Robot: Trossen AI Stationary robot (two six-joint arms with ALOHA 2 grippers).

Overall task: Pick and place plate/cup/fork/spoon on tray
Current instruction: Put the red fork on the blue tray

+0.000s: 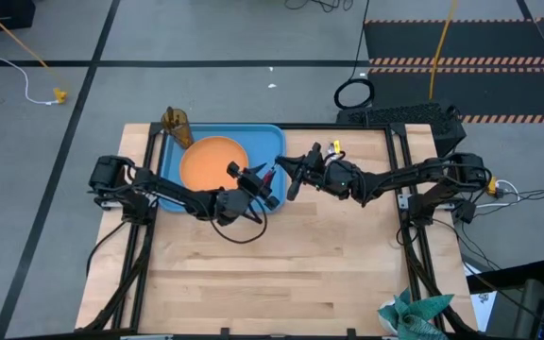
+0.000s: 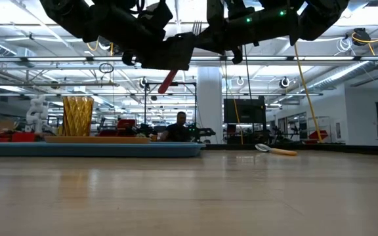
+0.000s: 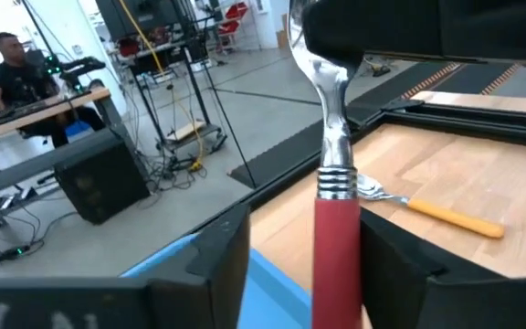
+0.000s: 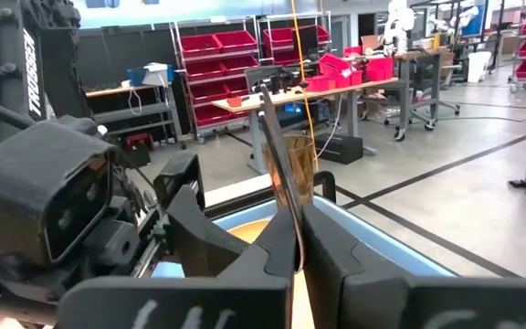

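The fork point(image 3: 336, 210) hangs in mid-air above the tray's point(image 1: 267, 142) near right corner, tines up, red handle down. It is mid-handover between the arms.

The right gripper point(image 1: 296, 175) pinches the tine end with fingers fully closed on it. The left gripper point(image 1: 258, 184) brackets the handle; its fingers point(image 3: 213, 251) stand apart on either side, showing gaps and no firm contact.

Judgement: next, the left fingers must close on the handle before the right lets go, then lower it to the tray.

The plate point(image 1: 212, 161) and the cup point(image 1: 178, 126) already sit on the tray. The spoon point(image 2: 275, 150) lies on the desk point(image 1: 291, 274), well apart.
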